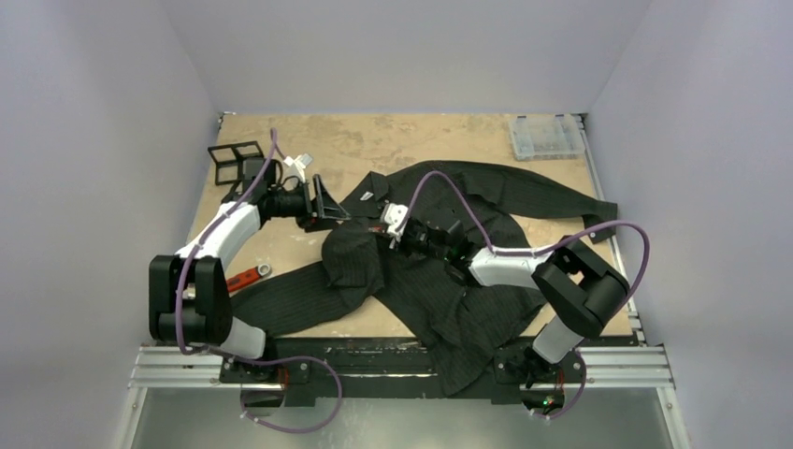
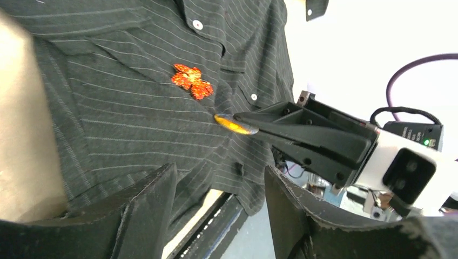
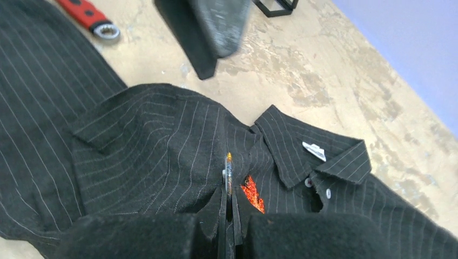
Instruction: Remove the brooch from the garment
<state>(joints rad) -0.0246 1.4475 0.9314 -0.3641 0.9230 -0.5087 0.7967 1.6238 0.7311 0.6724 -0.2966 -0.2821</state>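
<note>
The black pinstriped garment (image 1: 468,299) lies spread on the table, collar towards the back. My right gripper (image 1: 395,230) is shut on a flat orange oval brooch (image 2: 235,124), held edge-on by its rim (image 3: 228,167) right at the shirt's chest; I cannot tell if it is still pinned. A red-orange glittery ornament (image 2: 192,81) sits on the fabric just beside it, also in the right wrist view (image 3: 251,193). My left gripper (image 1: 323,201) is open and empty, hovering over the shirt's left shoulder edge, its fingers (image 2: 146,210) apart above the cloth.
A red-handled wrench (image 1: 245,277) lies on the table left of the shirt. A black wire frame (image 1: 234,161) stands at the back left. A clear plastic box (image 1: 545,137) sits at the back right. The shirt's hem hangs over the front rail (image 1: 608,367).
</note>
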